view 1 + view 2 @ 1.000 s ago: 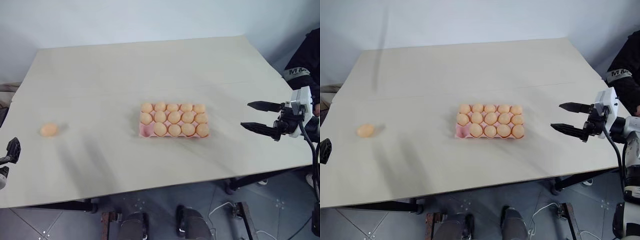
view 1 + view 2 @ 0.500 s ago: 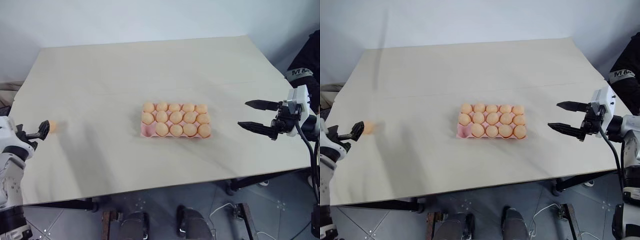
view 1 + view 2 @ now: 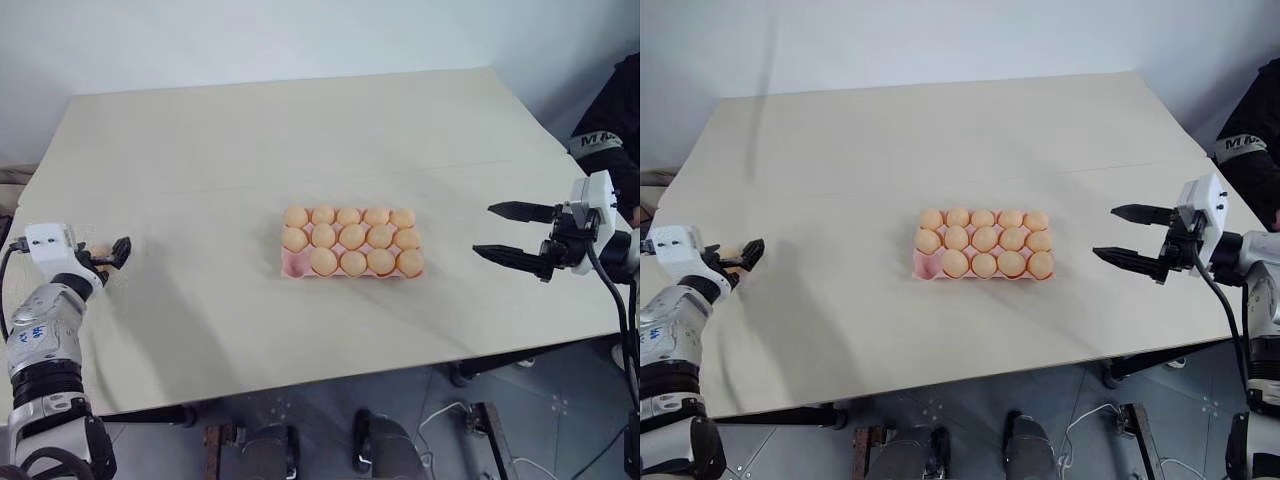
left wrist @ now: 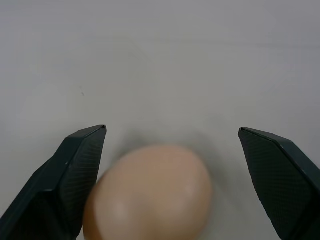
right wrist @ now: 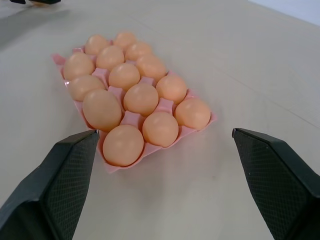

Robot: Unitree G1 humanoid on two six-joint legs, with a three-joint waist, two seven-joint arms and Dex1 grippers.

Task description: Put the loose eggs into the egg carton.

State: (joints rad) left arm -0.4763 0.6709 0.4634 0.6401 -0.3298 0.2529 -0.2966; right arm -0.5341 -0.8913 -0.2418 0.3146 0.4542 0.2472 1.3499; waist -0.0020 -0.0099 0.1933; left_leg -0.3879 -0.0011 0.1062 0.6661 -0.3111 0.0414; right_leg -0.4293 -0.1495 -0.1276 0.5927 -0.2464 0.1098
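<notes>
Left eye view: we see egg carton (image 3: 350,243) mid-table, one front corner cup vacant; left gripper (image 3: 108,259) reaches last loose egg (image 3: 98,252) near left edge.
Left wrist view: fingers spread wide, straddling egg, nothing gripped, set for pinch.
Right wrist view: right gripper (image 5: 162,145) wide open, empty, facing carton.

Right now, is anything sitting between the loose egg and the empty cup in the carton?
Nothing visible. The egg lies between the open left gripper's fingers, and bare table runs to the carton's empty near-left corner cup.
</notes>
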